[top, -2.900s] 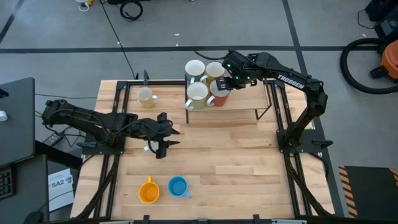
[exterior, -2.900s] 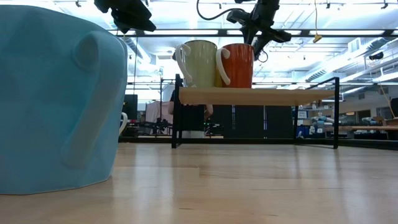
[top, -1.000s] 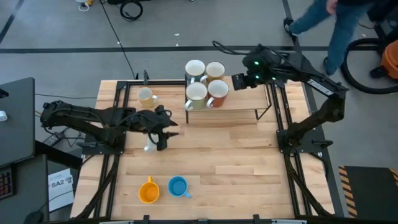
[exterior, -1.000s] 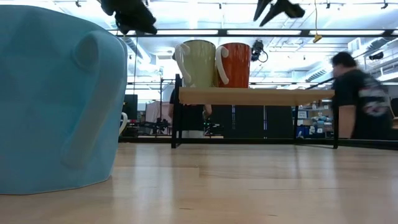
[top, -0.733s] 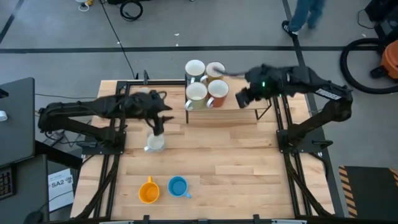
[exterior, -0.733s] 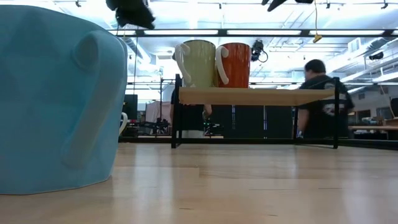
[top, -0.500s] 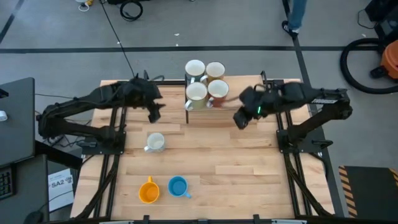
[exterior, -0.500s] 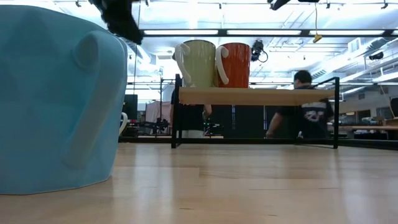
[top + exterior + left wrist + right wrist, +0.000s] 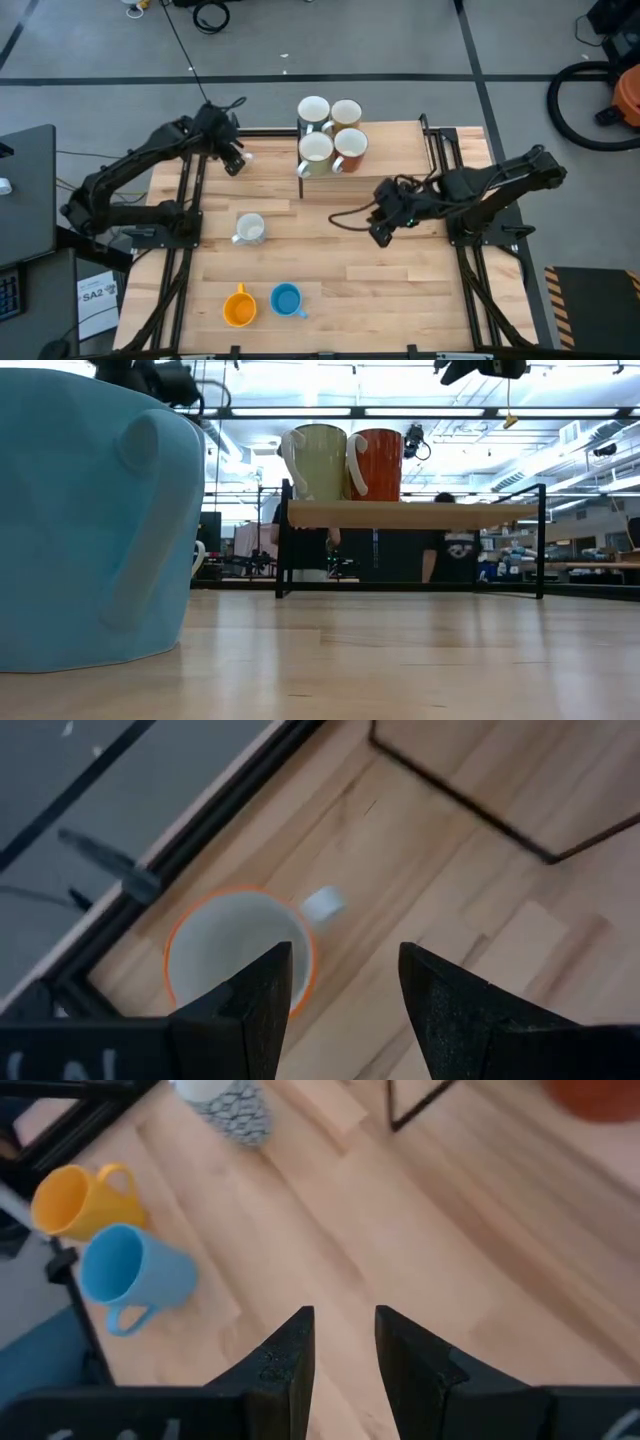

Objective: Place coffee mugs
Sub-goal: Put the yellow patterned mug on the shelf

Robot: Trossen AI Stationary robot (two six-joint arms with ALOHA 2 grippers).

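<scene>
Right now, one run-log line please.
left end effector: open over orange-rimmed white ceramic mug | right end effector: empty above bare table | raised wooden shelf: four mugs

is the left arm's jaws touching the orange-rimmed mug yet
Apart. In the left wrist view the open left gripper hangs above the orange-rimmed mug, with bare table between its fingers.

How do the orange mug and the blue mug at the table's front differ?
The orange mug is yellow-orange; the blue mug is light blue. In the high view the orange mug's handle points toward the table's back, the blue mug's toward the front right. Both stand upright, empty, side by side on the bare table.
</scene>
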